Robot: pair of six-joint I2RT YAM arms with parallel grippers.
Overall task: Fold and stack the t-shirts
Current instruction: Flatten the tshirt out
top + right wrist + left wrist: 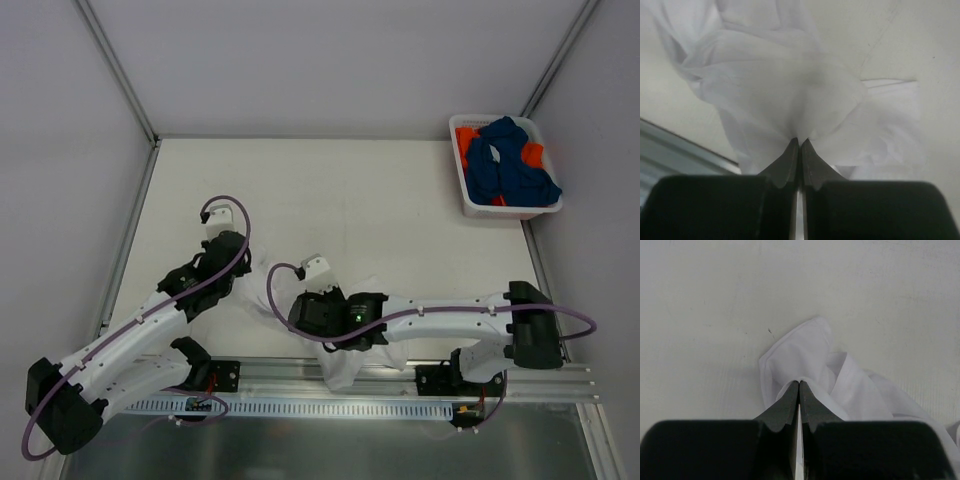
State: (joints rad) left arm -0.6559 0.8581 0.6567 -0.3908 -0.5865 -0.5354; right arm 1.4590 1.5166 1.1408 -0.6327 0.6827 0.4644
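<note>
Both arms are down low at the near side of the table (350, 190), working the white shirt (338, 372). The left gripper (799, 383) has its fingers pressed together, and a fold of the white cloth is pinched right at the tips. From that pinch the fabric spills ahead and off to the right, rumpled on the tabletop. Over on the other side, the right gripper (799, 139) is closed tight too, with a thick bunch of the same shirt gathered at its tips and ballooning out ahead of them. From above, the shirt sits crumpled between the two wrists, and one end trails over the table's near edge onto the metal rail (420, 385). Far off in the back right corner stands the basket (466, 200). A blue shirt (512, 168) is heaped inside it, and an orange shirt (464, 138) peeks out around the blue one. Both are well apart from the arms.
</note>
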